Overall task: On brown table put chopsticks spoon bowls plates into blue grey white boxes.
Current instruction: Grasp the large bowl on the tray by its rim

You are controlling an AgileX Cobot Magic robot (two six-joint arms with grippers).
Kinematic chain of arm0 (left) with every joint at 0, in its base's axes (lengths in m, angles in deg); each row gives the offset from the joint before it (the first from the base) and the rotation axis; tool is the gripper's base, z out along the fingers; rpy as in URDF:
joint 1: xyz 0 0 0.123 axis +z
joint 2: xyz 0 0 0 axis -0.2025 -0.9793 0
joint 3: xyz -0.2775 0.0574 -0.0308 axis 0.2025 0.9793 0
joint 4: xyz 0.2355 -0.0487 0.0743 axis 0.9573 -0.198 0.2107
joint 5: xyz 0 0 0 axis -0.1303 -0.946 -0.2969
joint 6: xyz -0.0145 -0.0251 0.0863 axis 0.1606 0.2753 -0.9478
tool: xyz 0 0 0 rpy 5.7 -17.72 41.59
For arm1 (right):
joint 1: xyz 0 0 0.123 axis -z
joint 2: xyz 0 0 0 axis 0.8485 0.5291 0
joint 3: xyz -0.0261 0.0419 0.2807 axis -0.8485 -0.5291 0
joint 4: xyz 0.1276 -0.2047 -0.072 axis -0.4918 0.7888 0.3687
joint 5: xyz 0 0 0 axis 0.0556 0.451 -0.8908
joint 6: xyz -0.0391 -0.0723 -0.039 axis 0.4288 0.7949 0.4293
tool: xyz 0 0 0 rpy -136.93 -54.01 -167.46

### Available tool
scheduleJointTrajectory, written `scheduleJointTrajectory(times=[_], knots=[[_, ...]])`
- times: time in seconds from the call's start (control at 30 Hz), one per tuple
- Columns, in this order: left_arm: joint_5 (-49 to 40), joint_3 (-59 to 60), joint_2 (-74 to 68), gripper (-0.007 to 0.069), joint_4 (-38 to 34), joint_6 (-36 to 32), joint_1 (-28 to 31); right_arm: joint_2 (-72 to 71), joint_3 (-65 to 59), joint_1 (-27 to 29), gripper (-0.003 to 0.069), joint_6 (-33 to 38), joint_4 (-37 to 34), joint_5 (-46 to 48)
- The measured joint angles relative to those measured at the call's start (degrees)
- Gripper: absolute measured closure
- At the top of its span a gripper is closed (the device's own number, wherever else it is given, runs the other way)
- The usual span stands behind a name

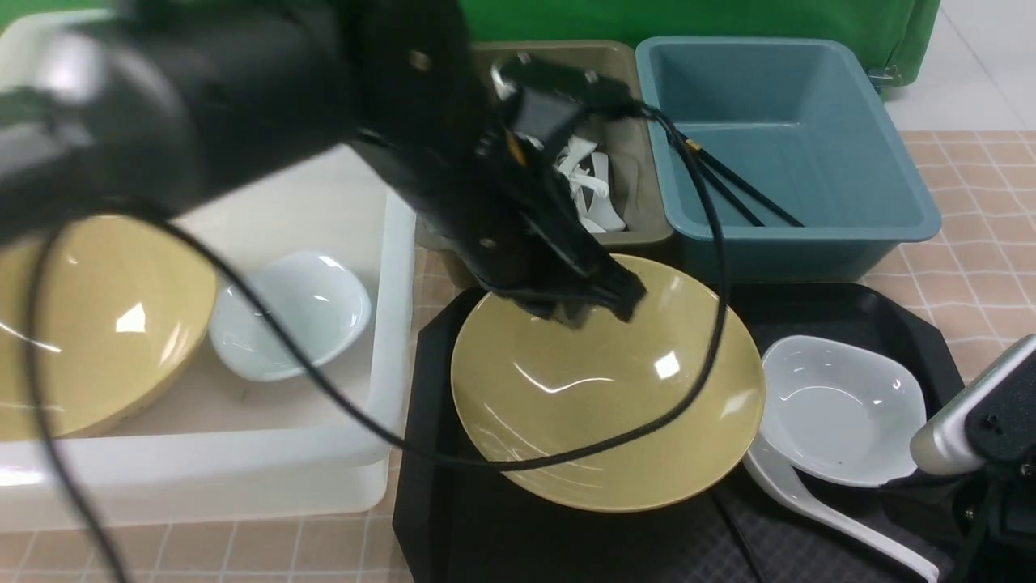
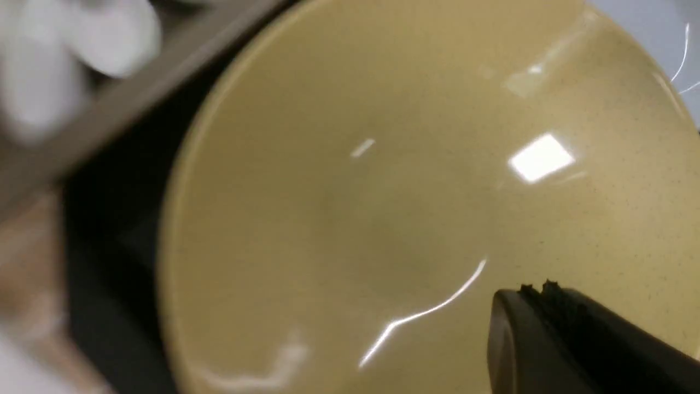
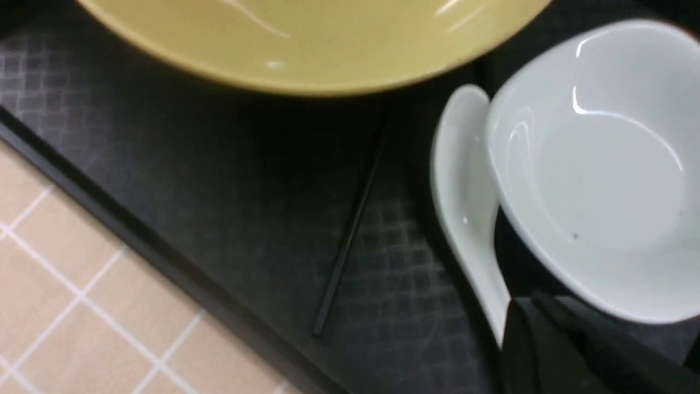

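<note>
mid-frame the left claw hangs, tips together, over the far rim of a yellow bowl on the black tray. lower right on the tray lie a white bowl and white spoon. the white box at left holds a second yellow bowl and a small white dish. upper right, chopsticks lie in the blue box; the grey box beside it holds white spoons.

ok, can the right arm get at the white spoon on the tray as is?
Probably yes. The spoon lies on the tray close by the right arm, handle bare; the white bowl overlaps only its scoop end. Jaws are shut, must open first.
</note>
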Motion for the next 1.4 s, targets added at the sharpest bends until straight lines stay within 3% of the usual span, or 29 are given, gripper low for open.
scheduleJointTrajectory(times=[0.23, 0.47, 0.6, 0.8, 0.83, 0.87, 0.9, 1.07, 1.23, 1.4], knots=[[-0.37, -0.43, -10.84, 0.0623, -13.80, -2.88, -1.09, 0.00, 0.00, 0.00, 0.0621, 0.06, -0.17, -0.51], [-1.39, -0.53, -13.56, 0.0623, -28.87, -15.70, -3.86, 0.00, 0.00, 0.00, 0.0620, -0.06, -0.17, -0.63], [-5.49, -2.82, -13.19, 0.0623, -31.52, -20.64, -3.92, 0.00, 0.00, 0.00, 0.0617, -0.06, -0.22, -0.63], [-10.44, -7.91, -8.53, 0.0616, -19.98, -16.11, -1.81, 0.00, 0.00, 0.00, 0.0615, -0.06, -0.22, -0.56], [-10.39, -9.27, -6.40, 0.0611, -12.36, -11.73, -0.37, 0.00, 0.00, 0.00, 0.0615, -0.06, -0.22, -0.51], [-10.39, -9.38, -6.19, 0.0610, -11.49, -11.29, -0.22, 0.00, 0.00, 0.00, 0.0615, -0.06, -0.22, -0.50], [-10.05, -9.84, -4.60, 0.0588, -3.81, -7.30, 1.19, 0.00, 0.00, 0.00, 0.0613, -0.06, -0.22, -0.45], [-10.06, -10.06, -4.86, 0.0475, 9.88, -1.23, 2.83, 0.00, 0.00, 0.00, 0.0612, -0.06, -0.22, -0.66], [-9.58, -10.06, -8.72, 0.0288, 14.86, 2.30, 2.82, 0.00, 0.00, 0.00, 0.0611, -0.06, -0.22, -0.90], [-9.07, -10.06, -13.09, 0.0191, 16.62, 4.70, 2.82, 0.00, 0.00, 0.00, 0.0611, -0.06, -0.22, -0.95]])
